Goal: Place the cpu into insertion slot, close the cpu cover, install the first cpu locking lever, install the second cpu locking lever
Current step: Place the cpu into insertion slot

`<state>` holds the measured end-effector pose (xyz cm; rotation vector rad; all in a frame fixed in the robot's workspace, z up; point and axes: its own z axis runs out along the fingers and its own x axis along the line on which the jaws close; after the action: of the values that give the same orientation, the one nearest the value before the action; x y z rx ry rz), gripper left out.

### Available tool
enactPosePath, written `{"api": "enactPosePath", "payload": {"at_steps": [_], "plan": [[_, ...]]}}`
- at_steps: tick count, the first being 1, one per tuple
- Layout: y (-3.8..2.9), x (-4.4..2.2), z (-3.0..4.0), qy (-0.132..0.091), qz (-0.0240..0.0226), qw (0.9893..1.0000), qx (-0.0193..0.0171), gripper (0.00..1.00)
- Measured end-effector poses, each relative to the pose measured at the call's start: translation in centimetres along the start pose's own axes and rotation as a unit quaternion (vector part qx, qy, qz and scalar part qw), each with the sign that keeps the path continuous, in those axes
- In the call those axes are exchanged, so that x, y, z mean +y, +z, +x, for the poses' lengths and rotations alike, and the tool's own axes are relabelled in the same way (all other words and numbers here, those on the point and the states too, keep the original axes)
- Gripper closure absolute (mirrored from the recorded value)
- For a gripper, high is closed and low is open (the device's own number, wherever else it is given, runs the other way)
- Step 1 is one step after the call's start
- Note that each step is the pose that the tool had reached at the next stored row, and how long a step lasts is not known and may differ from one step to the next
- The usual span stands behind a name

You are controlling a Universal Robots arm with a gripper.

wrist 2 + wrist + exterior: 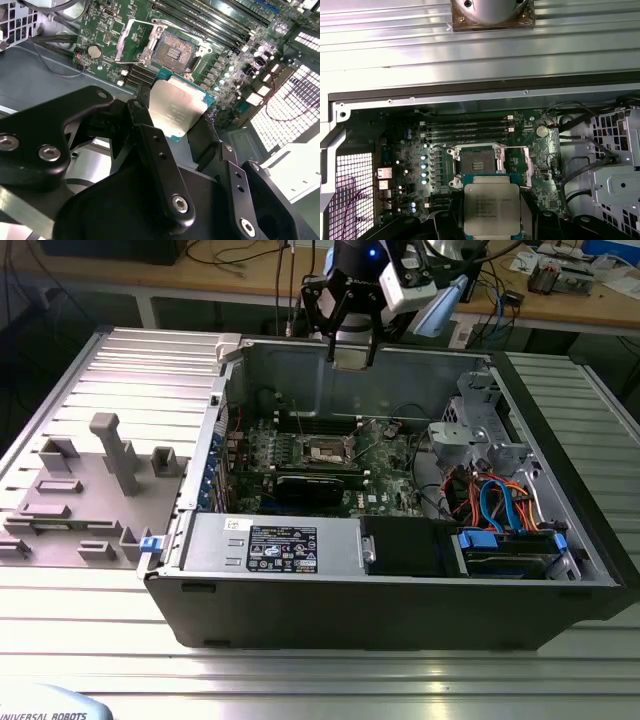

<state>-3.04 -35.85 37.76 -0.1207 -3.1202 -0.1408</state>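
The flat silver cpu (491, 210) was up in the air. The square insertion slot (328, 451) sat bare in the middle of the exterior view, with the silver cpu cover (124, 42) flipped open beside it.

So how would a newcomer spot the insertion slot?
Inside the open computer case, look at the green circuit board. The insertion slot is its square socket, dark-centred with a silvery rim, unlike the long narrow black memory slots beside it.
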Motion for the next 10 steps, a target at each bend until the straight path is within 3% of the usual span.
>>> {"api": "enactPosePath", "payload": {"at_steps": [10], "plan": [[0.05, -0.01, 0.11, 0.018, -0.0004, 0.9998, -0.0016, 0.46]]}}
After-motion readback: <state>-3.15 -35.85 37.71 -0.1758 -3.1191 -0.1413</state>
